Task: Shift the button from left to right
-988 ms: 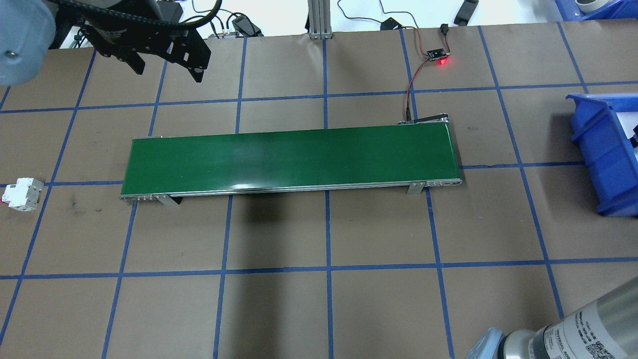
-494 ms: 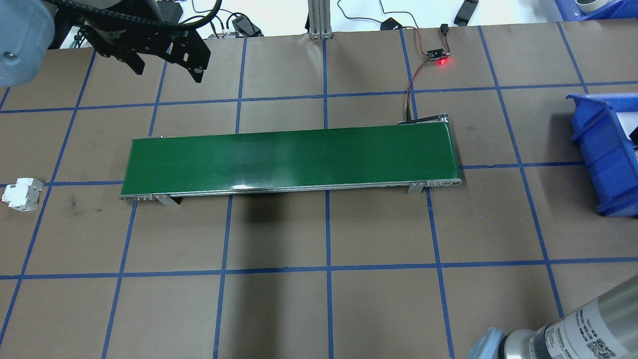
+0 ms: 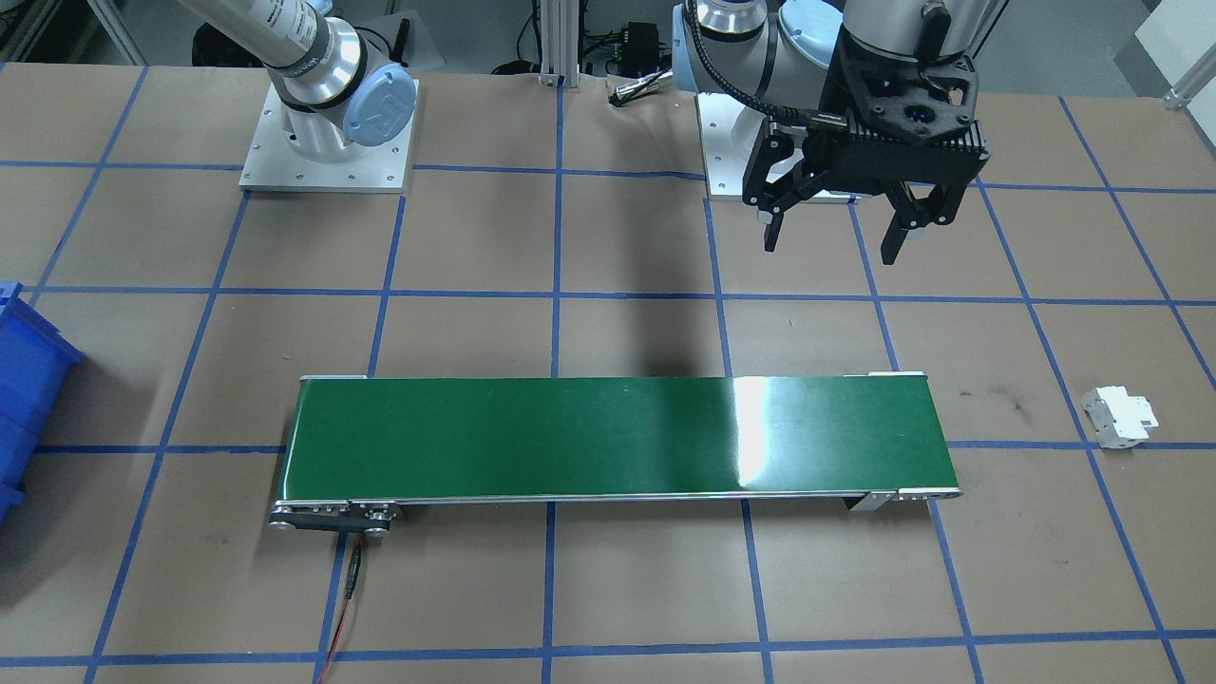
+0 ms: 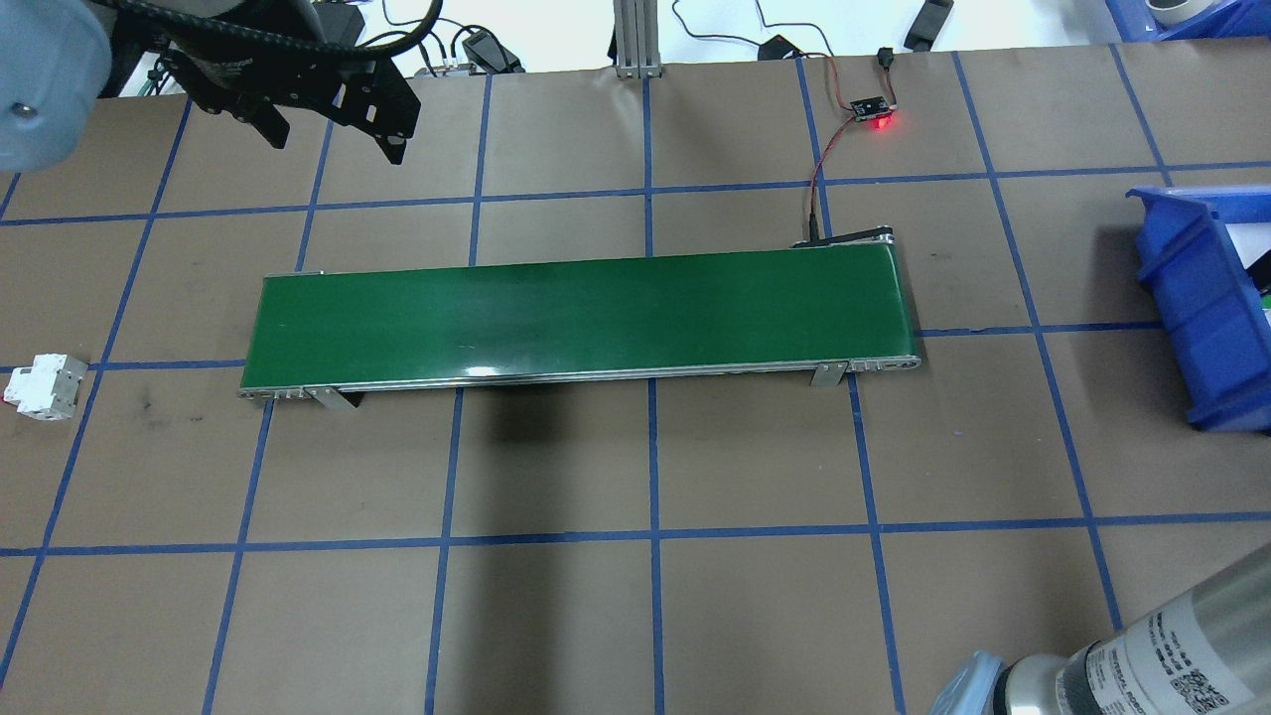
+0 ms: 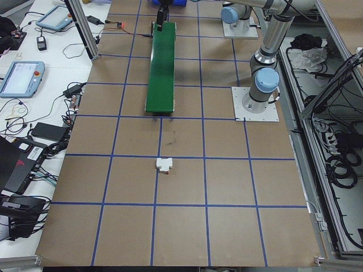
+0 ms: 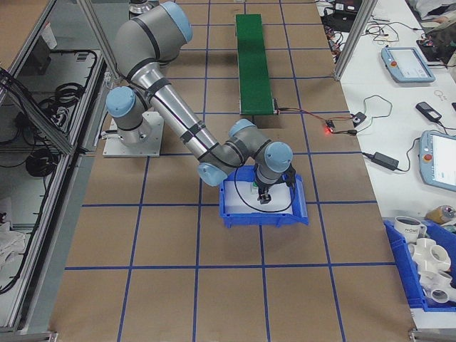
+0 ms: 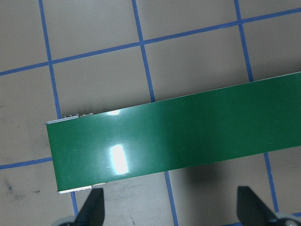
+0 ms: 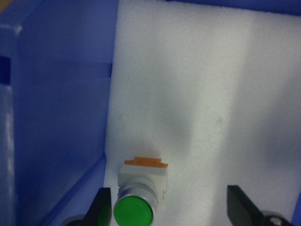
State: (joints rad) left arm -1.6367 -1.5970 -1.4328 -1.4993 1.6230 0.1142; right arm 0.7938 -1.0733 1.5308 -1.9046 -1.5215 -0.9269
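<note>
The button (image 8: 138,195), with its green cap, white body and orange base, rests on white foam inside the blue bin (image 8: 56,94), against the bin's wall. My right gripper (image 8: 170,207) is open just above it, and the button lies close to one of the fingers (image 8: 101,205). In the exterior right view my right gripper (image 6: 267,191) reaches down into the bin (image 6: 263,217). My left gripper (image 3: 826,237) hangs open and empty beyond the conveyor's left end, also seen from overhead (image 4: 333,139).
A green conveyor belt (image 4: 576,313) lies across the table's middle. A white circuit breaker (image 4: 42,385) sits on the table at the far left. A small board with a red light (image 4: 874,111) is wired to the conveyor. The blue bin (image 4: 1192,308) stands at the right edge.
In the overhead view the right arm's link at the bottom right has hardly shifted, and the dark gripper part in the bin has slipped past the frame edge. The left gripper has barely moved.
</note>
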